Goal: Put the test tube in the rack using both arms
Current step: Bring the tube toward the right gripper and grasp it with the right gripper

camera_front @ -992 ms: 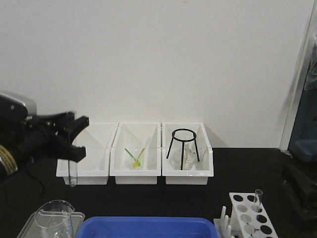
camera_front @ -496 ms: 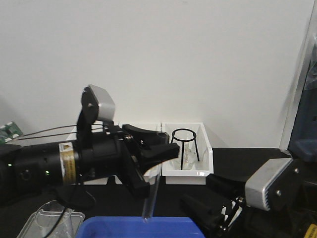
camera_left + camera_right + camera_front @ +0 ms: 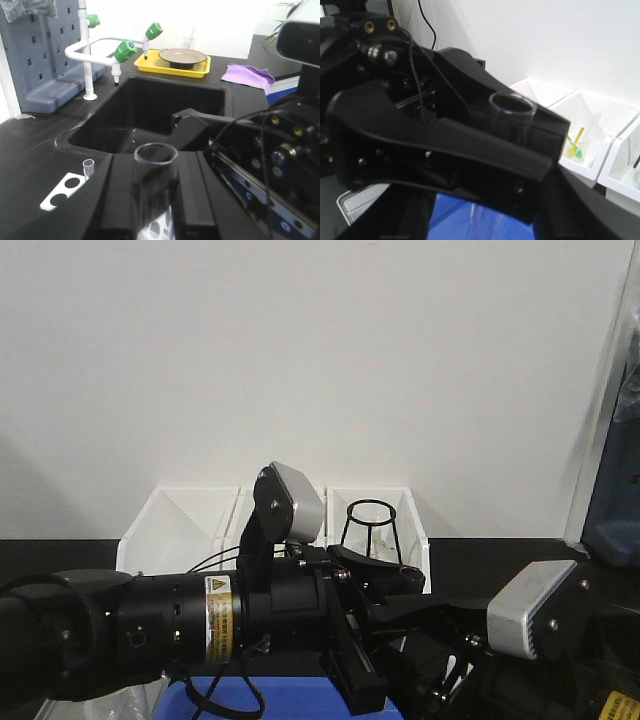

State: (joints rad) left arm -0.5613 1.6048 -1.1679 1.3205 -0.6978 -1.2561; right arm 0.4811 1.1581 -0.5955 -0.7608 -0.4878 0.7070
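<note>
The black left gripper, swung in from 9 o'clock earlier, stays clamped on the slender clear glass test tube. That sets up a handover to the right gripper at 5 o'clock, whose jaws are open. The white perforated plastic rack waits. The yellow-and-white warning label is unreadable.

Clear glass test tube; white rack; black left arm, yellow-and-white label, silver-grey wrist housing; white bins; blue tub; yellow tray; purple cloth; green tap knobs.
</note>
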